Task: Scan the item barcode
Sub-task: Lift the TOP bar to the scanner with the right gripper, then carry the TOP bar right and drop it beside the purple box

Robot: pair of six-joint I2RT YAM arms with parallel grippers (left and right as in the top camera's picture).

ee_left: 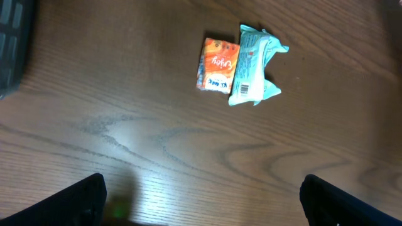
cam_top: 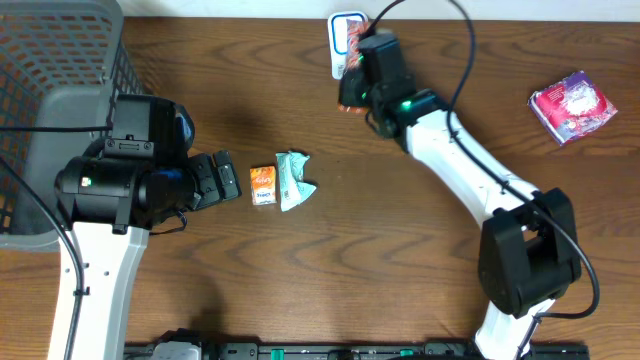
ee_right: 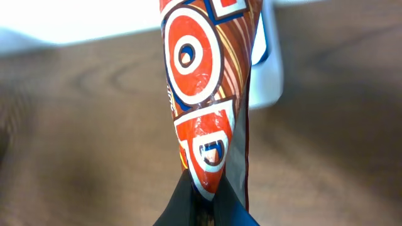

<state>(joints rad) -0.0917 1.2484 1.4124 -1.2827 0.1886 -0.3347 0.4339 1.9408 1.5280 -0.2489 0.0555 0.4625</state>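
My right gripper (cam_top: pixel 352 97) (ee_right: pixel 204 198) is shut on the lower tip of a red, white and blue wrapped snack packet (ee_right: pixel 200 94) (cam_top: pixel 346 100). The packet hangs lengthwise, right in front of a white scanner with a blue rim (cam_top: pixel 345 30) (ee_right: pixel 269 69) at the table's far edge. No barcode shows on the packet's visible face. My left gripper (cam_top: pixel 222 180) (ee_left: pixel 201 204) hovers open over bare wood, its fingers (ee_left: pixel 81 201) wide apart. It is just left of an orange packet (cam_top: pixel 263 185) (ee_left: pixel 217 64) and a crumpled teal packet (cam_top: pixel 293 180) (ee_left: pixel 254 66).
A grey mesh basket (cam_top: pixel 60 50) fills the far left corner. A pink and purple packet (cam_top: pixel 572 105) lies at the far right. The right arm stretches diagonally from the near right to the scanner.
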